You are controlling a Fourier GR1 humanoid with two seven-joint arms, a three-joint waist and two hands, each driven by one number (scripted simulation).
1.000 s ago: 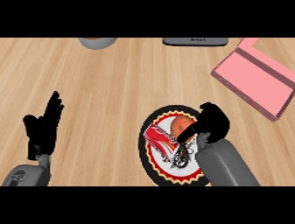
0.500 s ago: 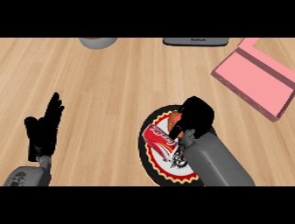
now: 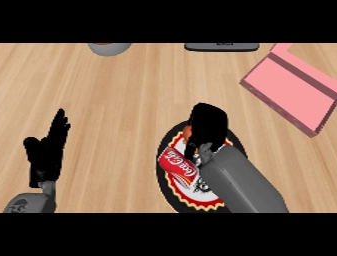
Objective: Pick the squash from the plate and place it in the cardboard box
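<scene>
Left hand (image 3: 47,150) hasn't budged, fingers straight up, while the right hand (image 3: 206,127) has slid left over the plate (image 3: 163,192), covering the squash (image 3: 189,131); can't tell if it's clamped yet. Only an orange sliver shows, so which way its long axis runs is a guess. I'd wrap across it, then lift straight before heading to the box (image 3: 296,92).

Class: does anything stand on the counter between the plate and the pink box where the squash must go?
Nothing visible does: only bare counter lies between the plate and the pink box. The grey bowl sits far off that path.
</scene>
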